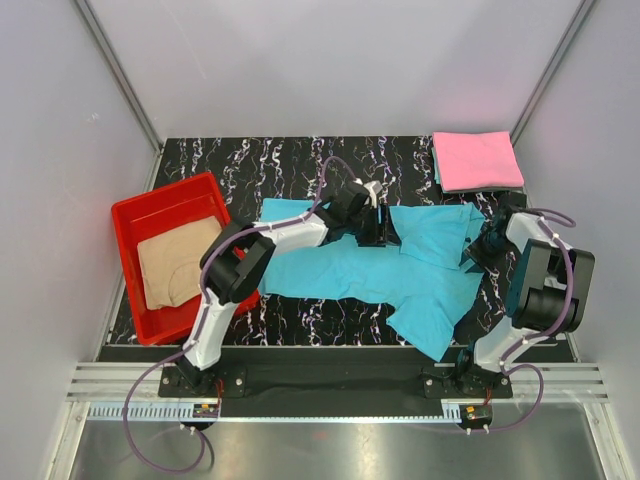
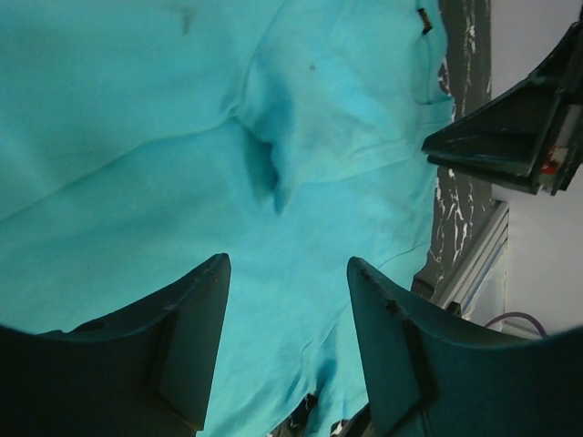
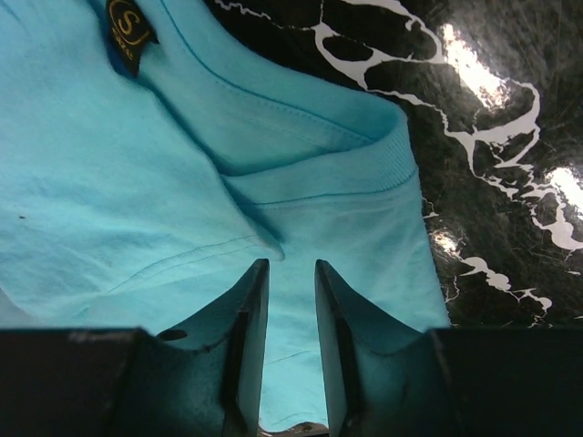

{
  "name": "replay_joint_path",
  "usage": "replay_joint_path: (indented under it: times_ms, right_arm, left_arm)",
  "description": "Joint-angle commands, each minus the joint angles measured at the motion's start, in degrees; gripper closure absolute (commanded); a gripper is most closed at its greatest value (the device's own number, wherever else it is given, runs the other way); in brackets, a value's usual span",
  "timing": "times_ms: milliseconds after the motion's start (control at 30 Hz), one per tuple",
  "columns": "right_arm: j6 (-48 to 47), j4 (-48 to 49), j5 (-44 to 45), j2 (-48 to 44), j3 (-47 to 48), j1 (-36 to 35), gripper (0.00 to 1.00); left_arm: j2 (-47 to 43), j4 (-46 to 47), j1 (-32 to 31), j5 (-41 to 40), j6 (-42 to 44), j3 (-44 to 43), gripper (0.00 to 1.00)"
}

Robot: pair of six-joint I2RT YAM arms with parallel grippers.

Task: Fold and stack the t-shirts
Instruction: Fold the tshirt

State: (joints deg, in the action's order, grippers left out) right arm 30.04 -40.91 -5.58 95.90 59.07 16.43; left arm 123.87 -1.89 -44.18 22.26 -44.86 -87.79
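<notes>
A turquoise t-shirt [image 1: 400,275] lies spread and rumpled across the middle of the black marble table. My left gripper [image 1: 378,226] hovers over its upper middle. In the left wrist view that gripper [image 2: 288,262] is open wide, with creased turquoise cloth [image 2: 182,164] below and nothing between the fingers. My right gripper [image 1: 482,250] is at the shirt's right end, by the collar. In the right wrist view it [image 3: 291,266] stands narrowly open over the collar band [image 3: 346,168], and cloth shows through the gap. A pink t-shirt [image 1: 477,160] lies folded at the back right. A tan t-shirt [image 1: 175,262] sits in the red tray.
The red plastic tray [image 1: 135,215] stands at the table's left edge beside the left arm. Bare marble [image 3: 492,137] shows right of the collar. Grey walls enclose the table. A metal rail [image 1: 340,385] runs along the near edge by the arm bases.
</notes>
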Motion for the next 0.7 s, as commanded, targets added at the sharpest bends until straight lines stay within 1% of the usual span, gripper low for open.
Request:
replay_joint_path:
  times_ms: [0, 300, 667]
  right_arm:
    - [1.9, 3.7, 1.4, -4.5, -1.8, 0.3, 0.65]
    - [1.7, 7.1, 0.0, -4.2, -3.6, 0.4, 0.66]
    - [2.6, 8.9, -1.7, -2.6, -4.8, 0.4, 0.65]
  left_arm:
    - [2.4, 3.9, -1.8, 0.1, 2.1, -4.8, 0.41]
    - [7.9, 4.1, -2.8, -0.3, 0.3, -8.4, 0.41]
    - [9.8, 3.6, -3.0, -0.6, -0.2, -10.7, 0.41]
